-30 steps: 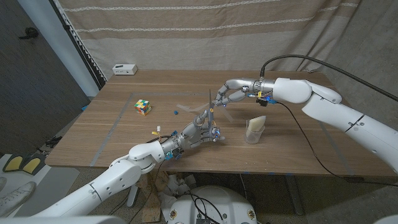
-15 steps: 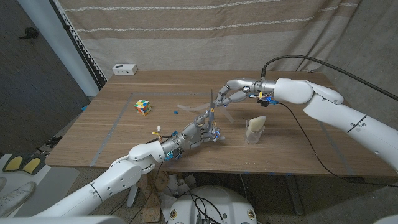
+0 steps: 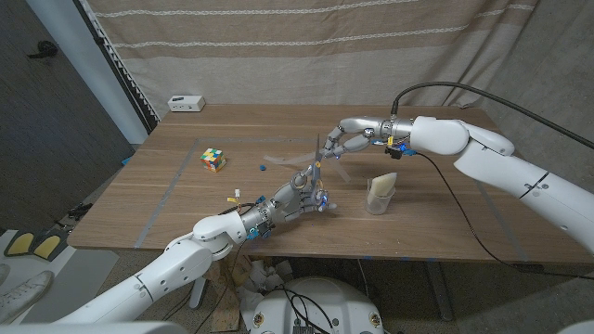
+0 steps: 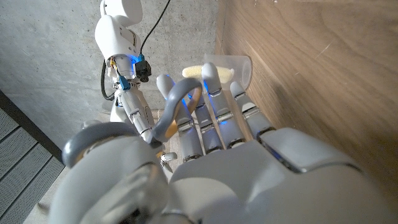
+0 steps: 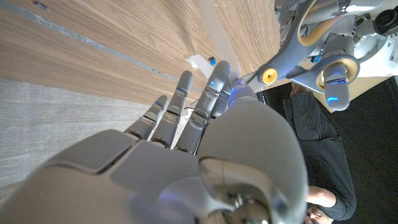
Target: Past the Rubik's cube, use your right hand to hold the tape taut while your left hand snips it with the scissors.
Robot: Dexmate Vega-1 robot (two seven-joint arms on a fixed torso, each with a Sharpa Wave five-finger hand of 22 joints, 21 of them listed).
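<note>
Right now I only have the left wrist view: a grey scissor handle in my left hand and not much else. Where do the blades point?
Observer: In the head view the grey-handled scissors point up and away from the left hand, with the tips just left of the right hand's fingers.
Operator: Tape between the blades?
Observer: Can't tell. The clear tape strip runs from the right hand's fingers past the blades, and it's blurred there.
Operator: Cube?
Observer: The multicoloured Rubik's cube sits on the wooden table, well to the robot's left of the scissors.
</note>
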